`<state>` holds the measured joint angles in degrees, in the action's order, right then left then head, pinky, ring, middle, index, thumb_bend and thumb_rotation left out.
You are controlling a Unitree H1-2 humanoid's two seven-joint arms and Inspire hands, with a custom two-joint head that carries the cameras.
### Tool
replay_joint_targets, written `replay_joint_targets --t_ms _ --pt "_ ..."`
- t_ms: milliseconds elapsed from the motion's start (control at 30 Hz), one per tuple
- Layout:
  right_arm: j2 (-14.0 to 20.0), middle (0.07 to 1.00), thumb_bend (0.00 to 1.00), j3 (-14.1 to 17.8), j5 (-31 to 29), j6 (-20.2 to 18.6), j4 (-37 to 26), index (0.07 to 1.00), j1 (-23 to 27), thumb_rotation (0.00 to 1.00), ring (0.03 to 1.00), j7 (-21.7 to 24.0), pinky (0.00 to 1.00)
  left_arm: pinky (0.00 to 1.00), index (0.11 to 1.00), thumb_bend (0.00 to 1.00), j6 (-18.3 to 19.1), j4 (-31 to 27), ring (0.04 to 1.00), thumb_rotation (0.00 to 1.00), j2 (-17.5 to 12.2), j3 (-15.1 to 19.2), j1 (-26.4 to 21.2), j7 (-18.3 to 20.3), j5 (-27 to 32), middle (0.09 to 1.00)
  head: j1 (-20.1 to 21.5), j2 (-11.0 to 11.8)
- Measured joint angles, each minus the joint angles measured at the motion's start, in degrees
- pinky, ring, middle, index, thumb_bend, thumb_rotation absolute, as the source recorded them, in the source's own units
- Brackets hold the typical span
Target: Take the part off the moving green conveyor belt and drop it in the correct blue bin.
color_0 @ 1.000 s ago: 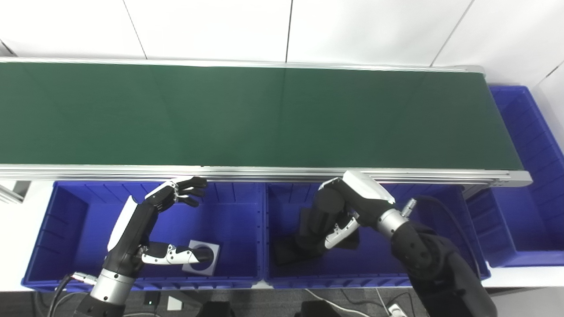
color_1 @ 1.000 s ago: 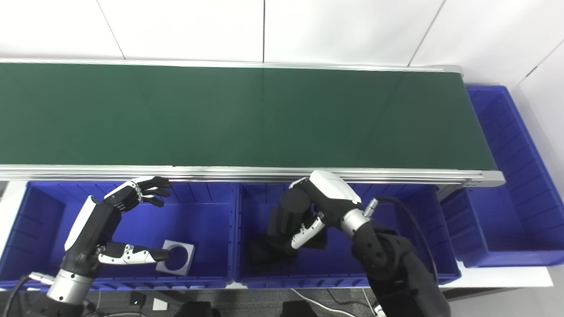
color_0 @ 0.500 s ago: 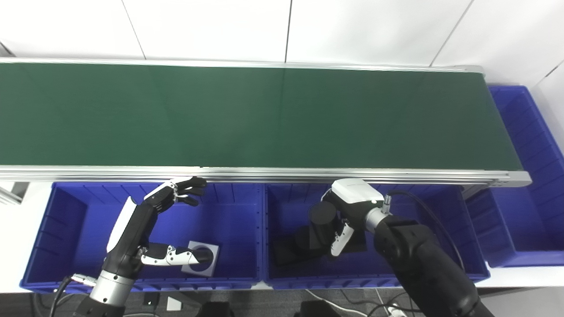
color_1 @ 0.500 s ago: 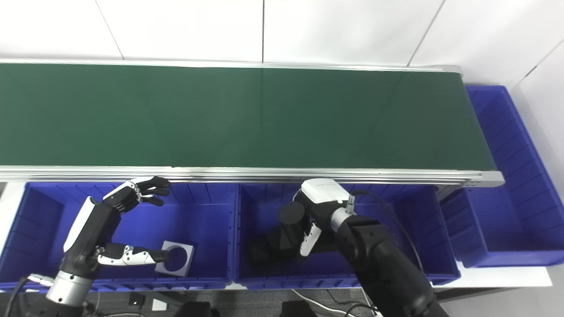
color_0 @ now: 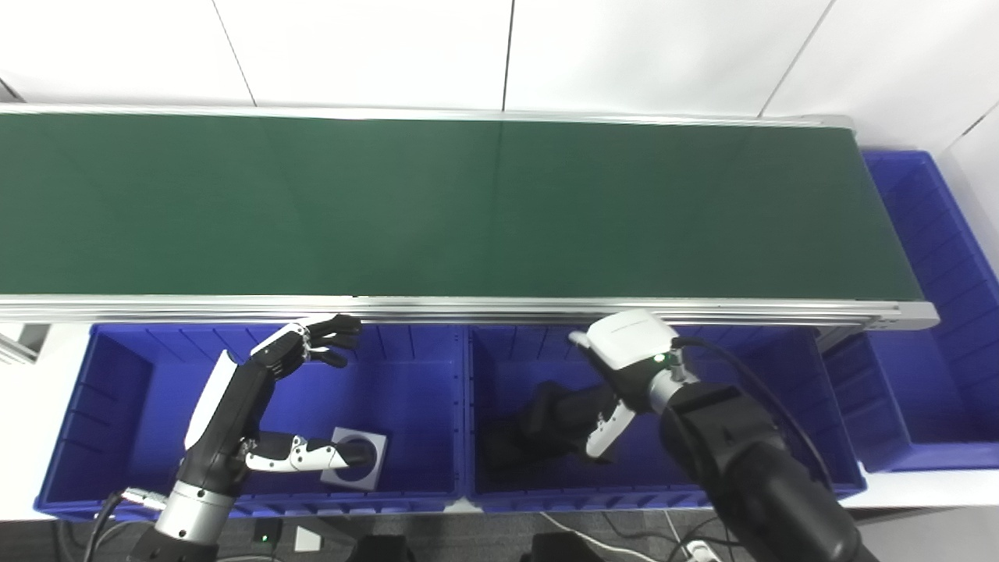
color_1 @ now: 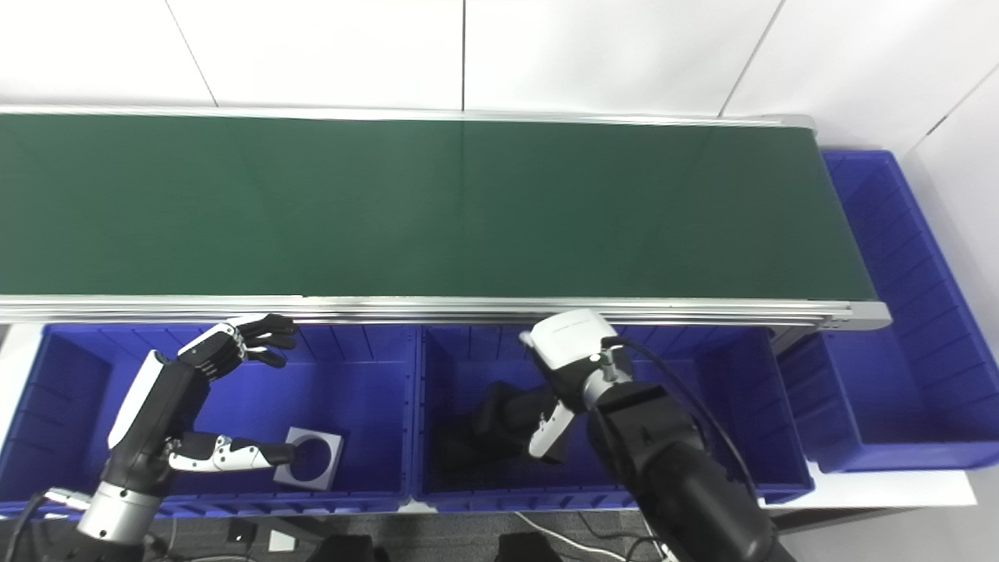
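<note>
Hands over the blue bins, seen from my head cameras: my right hand (color_0: 616, 375) reaches down into the middle bin (color_0: 773, 468), fingers (color_0: 605, 425) loose and apart around nothing, just to the right of a black part (color_0: 546, 417) lying on that bin's floor. Whether any fingertip touches the part I cannot tell; it shows only as a dark lump. Left of the middle bin, in the left bin (color_0: 117, 375), my left hand (color_0: 265, 398) hangs spread wide with nothing in it, its thumb reaching toward a grey square part with a round hole (color_0: 357, 459) on the floor there.

The left eye view cuts off the far-right bin (color_1: 897, 328) at the frame edge; the right eye view shows more of it, past the belt's end and to the right of the middle bin. In the right eye view the left bin's outer wall is partly cropped.

Beyond the middle bin, the green conveyor belt (color_0: 468, 203) runs across the frame, bare green along its visible length, edged by an aluminium rail (color_0: 468, 306).
</note>
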<state>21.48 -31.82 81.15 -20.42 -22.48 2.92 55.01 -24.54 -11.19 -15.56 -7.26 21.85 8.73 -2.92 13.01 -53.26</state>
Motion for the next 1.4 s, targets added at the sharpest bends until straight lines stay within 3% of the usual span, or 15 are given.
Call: replay_joint_targets --t_ms 333,500,533,667,767,867,1033,1300,1400 --pt "-0.9 0.974 0.98 4.52 -0.03 4.19 -2.32 0.984 -0.24 0.56 0.986 4.88 1.0 0.6 0.745 0.92 -0.01 0.07 0.702 0.28 0.08 0.32 -0.03 0.66 0.83 0.752 -0.09 0.09" --pt "-2.5 0.963 0.96 7.82 -4.39 4.38 -4.4 0.978 -1.29 0.49 0.972 5.01 1.0 0.6 0.745 0.91 -0.01 0.1 0.703 0.27 0.08 0.36 -0.02 0.8 0.86 0.752 -0.44 0.26" --pt "-3.11 0.946 0.95 8.87 -6.71 4.38 -4.38 0.966 -1.67 0.42 0.954 4.66 0.96 0.6 0.745 0.92 -0.01 0.1 0.7 0.27 0.08 0.35 -0.05 0.86 0.86 0.753 -0.87 0.44" --pt "-7.32 0.937 0.93 15.98 -21.3 4.27 -3.94 0.963 -5.18 0.31 0.932 -1.66 0.87 0.61 0.75 0.91 0.02 0.1 0.709 0.3 0.11 0.42 -0.11 1.14 0.53 0.758 -2.19 0.79" --pt "-10.25 0.948 0.92 19.31 -31.32 4.29 -3.03 0.982 -8.62 0.32 0.925 -7.88 0.82 0.59 0.757 0.92 0.06 0.04 0.7 0.33 0.13 0.56 -0.08 1.21 -1.19 0.755 -3.34 1.32" --pt "-10.95 0.955 0.93 20.12 -37.84 4.31 -1.47 0.995 -10.65 0.33 0.924 -12.18 0.81 0.58 0.762 0.92 0.68 -0.01 0.692 0.33 0.16 0.66 -0.13 1.25 -2.81 0.756 -4.56 1.76" --pt "-10.68 0.975 0.95 21.09 -47.17 6.92 0.92 1.0 -12.9 0.43 0.91 -19.94 0.78 0.57 0.803 0.94 3.81 -0.52 0.702 0.35 0.14 0.14 -0.47 2.07 -3.8 0.788 -7.73 2.98" --pt "-10.46 0.982 0.97 20.11 -51.65 10.56 4.86 1.0 -15.56 0.46 0.903 -29.31 0.78 0.61 0.819 0.96 5.58 0.96 0.731 0.38 0.6 -0.67 -3.74 2.98 -4.22 0.807 -10.46 4.83" --pt "-10.48 0.983 0.96 19.9 -52.68 12.86 6.49 1.0 -15.98 0.48 0.906 -32.63 0.79 0.69 0.827 0.94 5.55 3.57 0.778 0.35 1.8 -0.98 -6.04 2.98 -4.23 0.828 -10.72 5.88"
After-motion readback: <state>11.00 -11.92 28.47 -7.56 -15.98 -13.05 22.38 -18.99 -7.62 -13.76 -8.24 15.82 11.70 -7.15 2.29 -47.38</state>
